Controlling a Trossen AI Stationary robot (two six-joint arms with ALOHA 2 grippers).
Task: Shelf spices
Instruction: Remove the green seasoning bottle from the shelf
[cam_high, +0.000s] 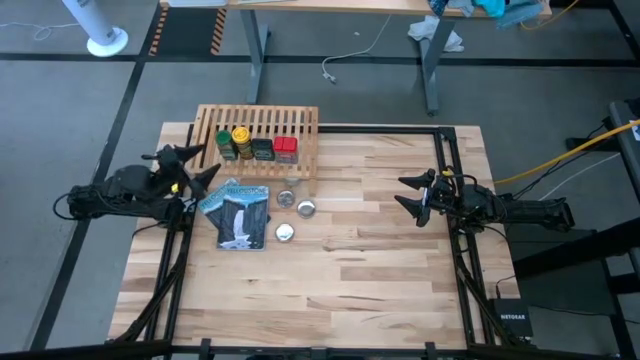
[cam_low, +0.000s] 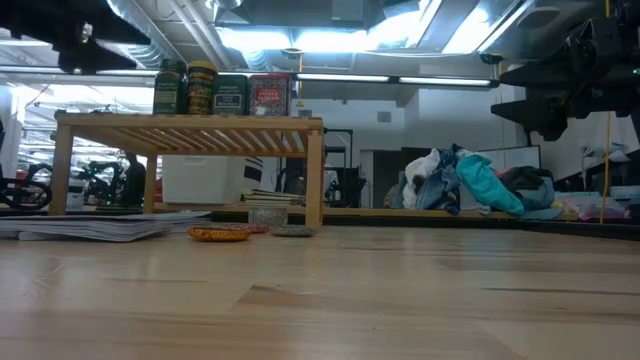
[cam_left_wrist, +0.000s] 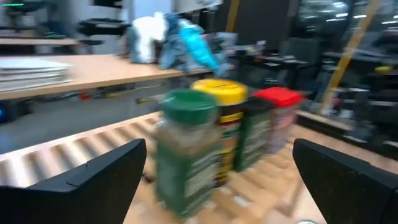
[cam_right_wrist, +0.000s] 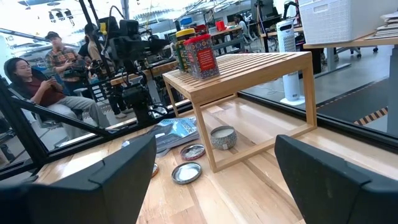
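Observation:
All four spices stand in a row on top of the slatted wooden shelf (cam_high: 258, 140): green-capped jar (cam_high: 226, 145), yellow-capped jar (cam_high: 242, 142), black tin (cam_high: 263, 148), red tin (cam_high: 286, 148). In the left wrist view the green-capped jar (cam_left_wrist: 186, 149) is nearest, then the yellow-capped jar (cam_left_wrist: 222, 118), black tin (cam_left_wrist: 255, 134) and red tin (cam_left_wrist: 280, 112). My left gripper (cam_high: 195, 168) is open, off the shelf's left end, touching nothing. My right gripper (cam_high: 415, 195) is open above the table's right side, well away from the shelf (cam_right_wrist: 249, 71).
A flat blue-and-white packet (cam_high: 238, 212) lies in front of the shelf. Small silvery round tins (cam_high: 307, 208) sit near the shelf's front legs, one under it (cam_right_wrist: 222, 137). People sit beyond the table's left side (cam_right_wrist: 43, 87). Bare tabletop (cam_high: 380, 270) spreads toward the near and right edges.

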